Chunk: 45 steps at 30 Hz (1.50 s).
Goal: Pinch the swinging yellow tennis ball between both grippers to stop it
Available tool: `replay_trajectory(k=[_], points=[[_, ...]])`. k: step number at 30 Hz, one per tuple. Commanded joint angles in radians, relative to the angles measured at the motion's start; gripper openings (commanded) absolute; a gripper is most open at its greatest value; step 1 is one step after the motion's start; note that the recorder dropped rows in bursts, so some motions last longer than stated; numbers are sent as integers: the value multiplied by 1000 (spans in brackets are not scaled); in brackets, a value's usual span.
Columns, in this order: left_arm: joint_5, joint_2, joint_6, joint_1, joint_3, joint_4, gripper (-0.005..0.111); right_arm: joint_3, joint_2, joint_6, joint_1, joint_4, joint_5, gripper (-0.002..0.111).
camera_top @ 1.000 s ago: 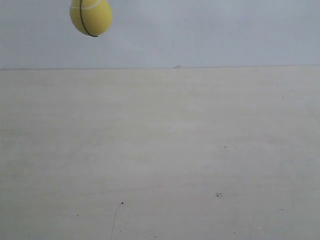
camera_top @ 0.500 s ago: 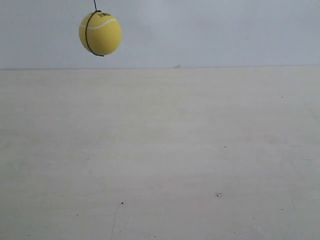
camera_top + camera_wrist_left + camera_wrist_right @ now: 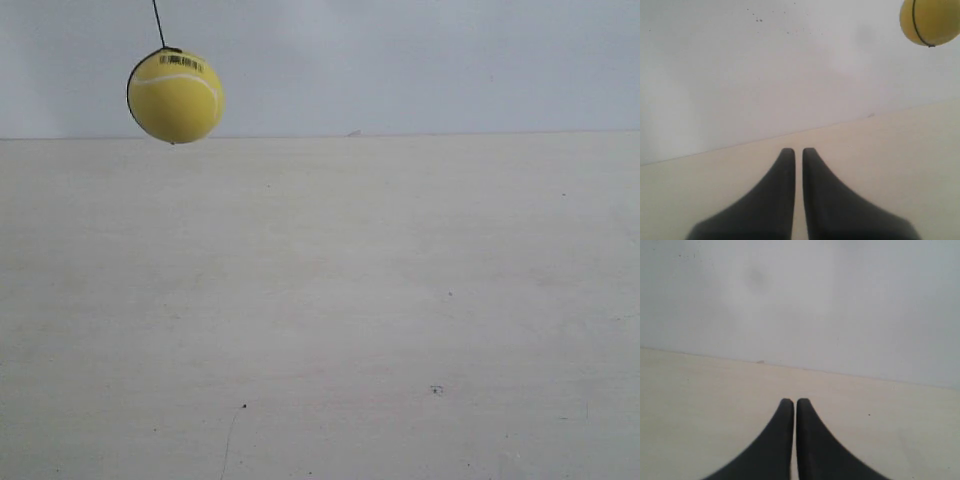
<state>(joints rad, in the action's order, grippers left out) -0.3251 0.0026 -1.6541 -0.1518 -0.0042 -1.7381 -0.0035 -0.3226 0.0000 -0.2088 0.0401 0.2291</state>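
Yellow, untouched, the tennis ball (image 3: 175,96) hangs ahead of the left tool (image 3: 798,152); it and the right tool (image 3: 794,402) each pressed together, pinch unstarted.

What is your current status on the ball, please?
Left tool shut, right tool shut, both empty. Yellow tennis ball hangs free on its string, above the table, untouched. Nothing seen in the way.

Barcode-like black print on yellow tennis ball (image 3: 176,96); characters too small to read.
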Motion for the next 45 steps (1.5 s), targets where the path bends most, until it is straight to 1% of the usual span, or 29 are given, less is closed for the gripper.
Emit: replay_trajectory(k=[1,4,13,20,27,32,35,38,41,45], points=[[-19,-3,-13,5,4,-6,5,4,7,17,0,-3,-22,0],[-51,-3,-13,5,4,-6,5,4,7,26,0,-3,-24,0],[-64,-3,-17,5,4,-6,5,4,7,55,0,-3,-24,0],[-68,-3,-15,5,4,-6,5,4,7,76,0,-3,50,0],[-65,-3,-1,5,4,-6,5,4,7,80,0,-3,61,0],[-60,-3,133,5,4,138,5,4,7,80,0,-3,149,0],[-63,-3,185,5,4,198,5,4,7,80,0,0,176,0],[-71,-1,226,5,-29,238,5,4,-8,89,0,4,193,0],[-106,52,235,5,-83,242,5,-35,-71,113,0,49,193,0],[-216,193,278,5,-145,284,5,-104,-208,135,0,108,227,0]])
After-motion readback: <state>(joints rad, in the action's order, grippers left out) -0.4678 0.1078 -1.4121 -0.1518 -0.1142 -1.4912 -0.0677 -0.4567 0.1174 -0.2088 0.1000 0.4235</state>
